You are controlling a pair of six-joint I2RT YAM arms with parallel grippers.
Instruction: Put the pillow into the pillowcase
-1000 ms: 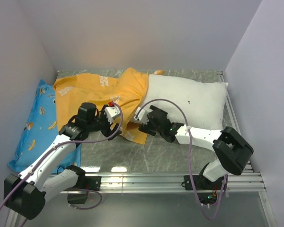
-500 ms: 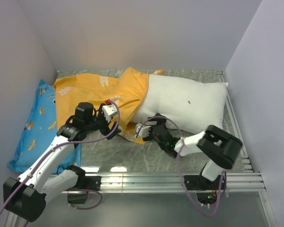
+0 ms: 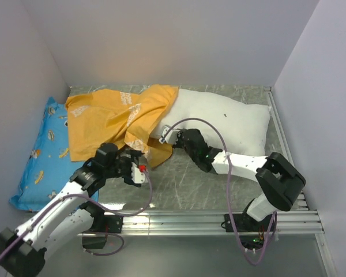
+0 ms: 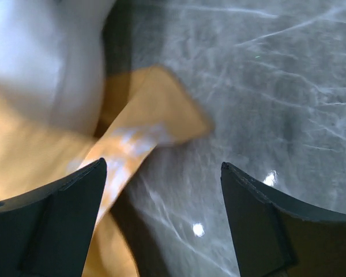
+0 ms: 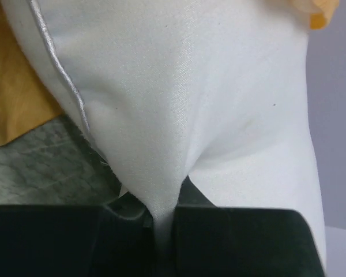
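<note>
1. The pillow (image 3: 225,124) lies on the desk (image 3: 184,184), its left end under the pillowcase (image 3: 104,118) mouth.
2. The right end effector (image 5: 161,224) is clamped on a pillow fold, likely to feed it in.
3. The left end effector (image 4: 161,173) gapes empty above the pillowcase's corner.

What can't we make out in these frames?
- Top view: how far the pillow is inside; the pillowcase covers its left end.
- Top view: the pillowcase's mouth, lost in folds.
- Right wrist view: pads of the right fingers, hidden by the pinched pillow fold and cut off by the bottom edge.
- Left wrist view: print on the pillowcase corner, too blurred to read.
</note>
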